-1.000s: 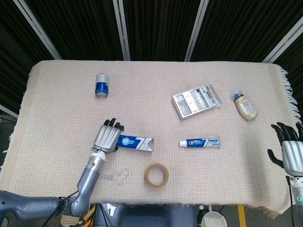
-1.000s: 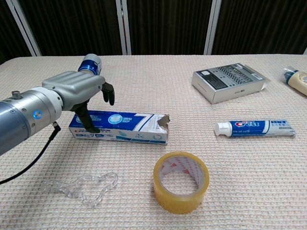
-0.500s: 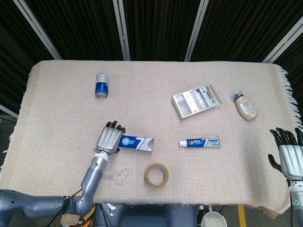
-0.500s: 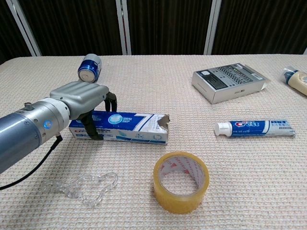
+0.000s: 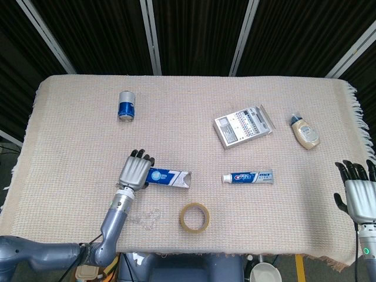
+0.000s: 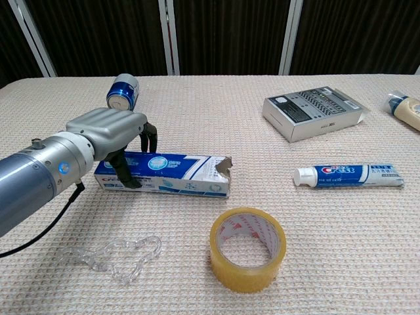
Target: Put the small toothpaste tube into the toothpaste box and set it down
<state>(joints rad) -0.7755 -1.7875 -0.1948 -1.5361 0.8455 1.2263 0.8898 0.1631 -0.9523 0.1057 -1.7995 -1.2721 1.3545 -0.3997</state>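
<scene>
The blue and white toothpaste box (image 5: 170,177) (image 6: 177,172) lies flat on the cloth, its torn open end facing right. My left hand (image 5: 135,171) (image 6: 108,134) sits over the box's left end, thumb against the near face and fingers curled over the far edge. The small toothpaste tube (image 5: 248,177) (image 6: 348,175) lies to the right of the box, white cap pointing left, with a gap between them. My right hand (image 5: 359,191) hangs over the table near its right edge, fingers spread and holding nothing; the chest view does not show it.
A roll of tan tape (image 5: 194,217) (image 6: 248,248) stands in front of the box's open end. A clear plastic chain (image 6: 115,256) lies near the front edge. A blue can (image 5: 127,105), a grey carton (image 5: 243,126) and a cream bottle (image 5: 305,131) sit further back.
My left hand came down from above the box's left end and its fingers closed around it. The box and tube have not moved. My right hand sank slightly.
</scene>
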